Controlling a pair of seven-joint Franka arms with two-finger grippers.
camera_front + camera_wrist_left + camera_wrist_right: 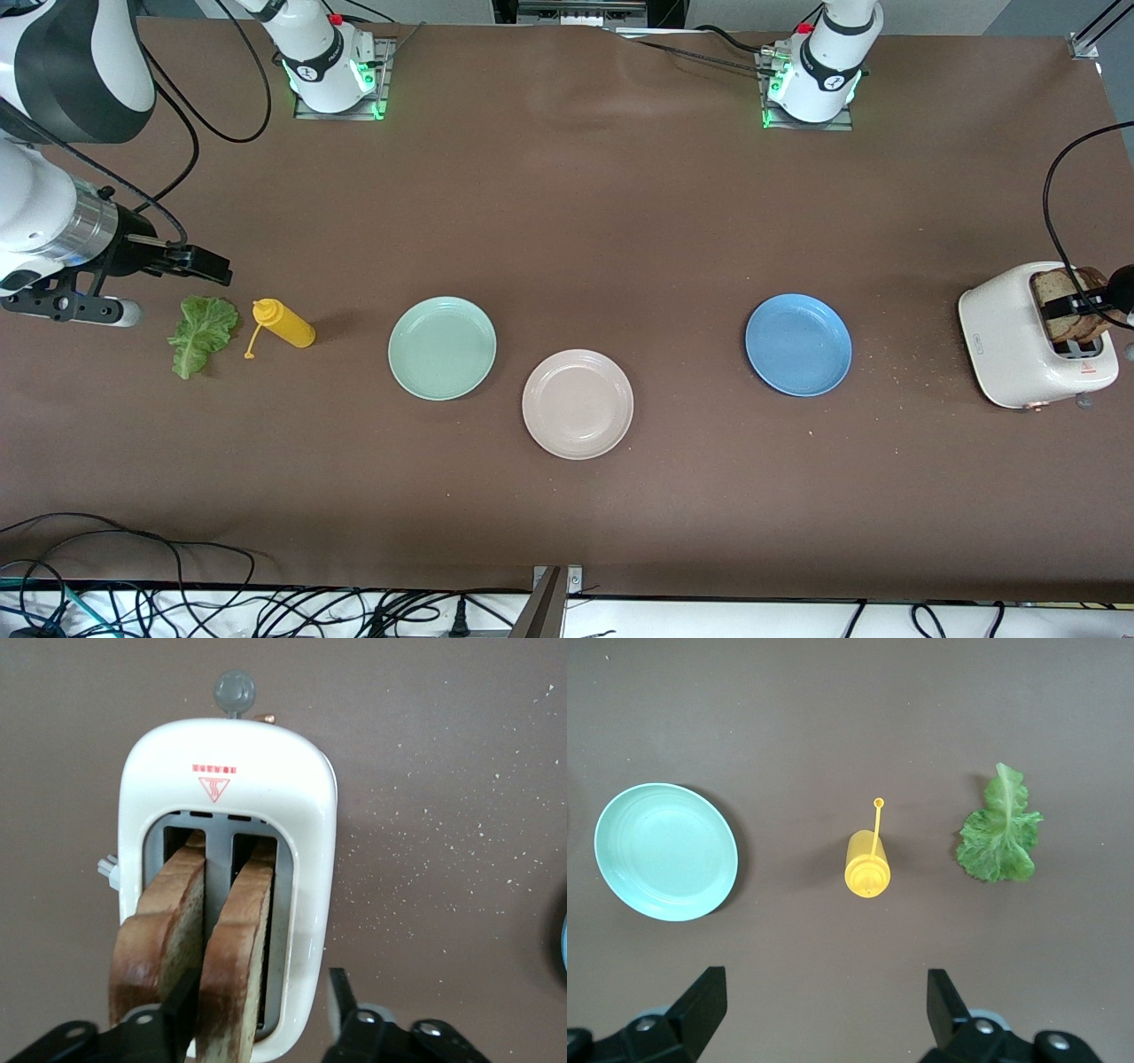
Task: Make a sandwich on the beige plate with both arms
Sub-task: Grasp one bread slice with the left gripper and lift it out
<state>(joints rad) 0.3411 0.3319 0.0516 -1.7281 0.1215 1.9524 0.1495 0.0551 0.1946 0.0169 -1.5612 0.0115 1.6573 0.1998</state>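
Two brown bread slices (159, 939) stand upright in the slots of a white toaster (230, 762) at the left arm's end of the table (1010, 346). My left gripper (261, 1001) is open over the toaster. One finger is between the two slices and the other is outside the toaster wall, so the jaws straddle one slice (237, 948). The beige plate (577, 404) lies bare near the table's middle. A green lettuce leaf (204, 332) lies at the right arm's end. My right gripper (208, 264) is open and empty, above the table beside the lettuce (999, 840).
A mint-green plate (442, 347) lies beside the beige plate toward the right arm's end. A blue plate (798, 345) lies toward the left arm's end. A yellow squeeze bottle (283, 323) stands upright between the lettuce and the mint plate. Crumbs dot the table by the toaster.
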